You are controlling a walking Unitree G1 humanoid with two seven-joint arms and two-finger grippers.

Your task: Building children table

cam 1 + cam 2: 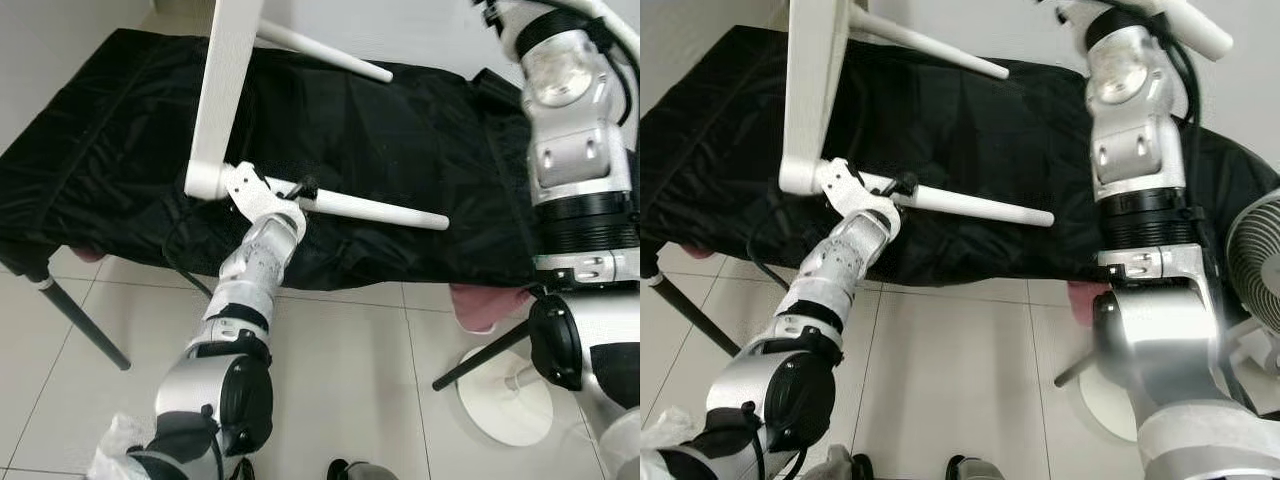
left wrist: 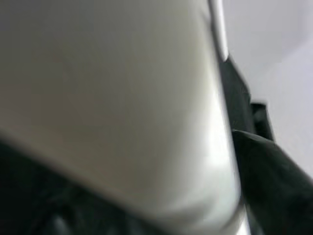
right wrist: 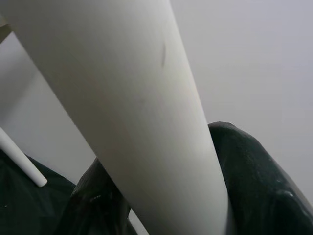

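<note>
The small white table [image 1: 225, 95] stands on edge over the black-covered bed [image 1: 420, 170], two legs pointing sideways. The left hand [image 1: 290, 195] grips the lower leg [image 1: 385, 210] at its base. The right hand [image 1: 1150, 10] is raised by another white leg [image 1: 1185, 25]; I cannot tell its fingers' state. If either grip slips, the table could tip over.
</note>
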